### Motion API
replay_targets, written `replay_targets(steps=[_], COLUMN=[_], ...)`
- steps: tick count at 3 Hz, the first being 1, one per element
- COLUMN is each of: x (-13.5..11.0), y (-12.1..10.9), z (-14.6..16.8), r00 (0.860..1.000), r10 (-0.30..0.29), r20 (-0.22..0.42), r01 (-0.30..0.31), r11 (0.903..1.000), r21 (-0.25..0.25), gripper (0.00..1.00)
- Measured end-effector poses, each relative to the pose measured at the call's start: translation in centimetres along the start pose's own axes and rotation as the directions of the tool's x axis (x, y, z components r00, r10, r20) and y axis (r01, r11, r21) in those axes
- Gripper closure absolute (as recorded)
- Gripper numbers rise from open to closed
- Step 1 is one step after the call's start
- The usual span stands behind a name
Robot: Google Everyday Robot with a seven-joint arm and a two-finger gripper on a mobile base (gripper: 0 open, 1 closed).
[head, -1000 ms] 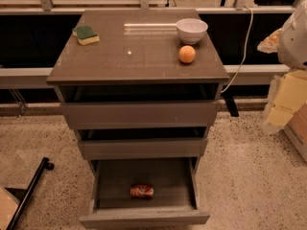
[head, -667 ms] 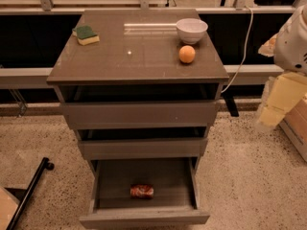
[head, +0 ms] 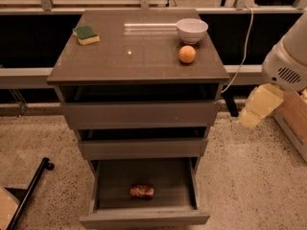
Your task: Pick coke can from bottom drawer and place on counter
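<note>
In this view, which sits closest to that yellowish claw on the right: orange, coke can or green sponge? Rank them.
Gripper, right of the cabinet:
1. Orange, on the counter, right side.
2. Coke can, in the open bottom drawer.
3. Sponge, counter's far-left corner.

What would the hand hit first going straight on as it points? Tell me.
The hand, right of the cabinet, points down and leftward. Likely the floor right of the bottom drawer comes first, not the can. Depth is unclear.
</note>
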State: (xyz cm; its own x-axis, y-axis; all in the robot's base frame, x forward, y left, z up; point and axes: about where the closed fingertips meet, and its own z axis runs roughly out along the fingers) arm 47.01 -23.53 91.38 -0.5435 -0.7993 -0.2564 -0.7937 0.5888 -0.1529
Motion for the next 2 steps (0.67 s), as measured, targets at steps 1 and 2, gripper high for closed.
replay_targets(steps=[1,2], x=[-0.01,0.28], y=[-0.04,0.36], z=[0.26,0.80], r00=[1.000,0.999], r10=[0.024,-0.004], r20=[-0.001,-0.051], r01=[-0.024,0.005], r11=[0.9997,0.9999], r21=[-0.001,0.010], gripper=[0.00,0.00])
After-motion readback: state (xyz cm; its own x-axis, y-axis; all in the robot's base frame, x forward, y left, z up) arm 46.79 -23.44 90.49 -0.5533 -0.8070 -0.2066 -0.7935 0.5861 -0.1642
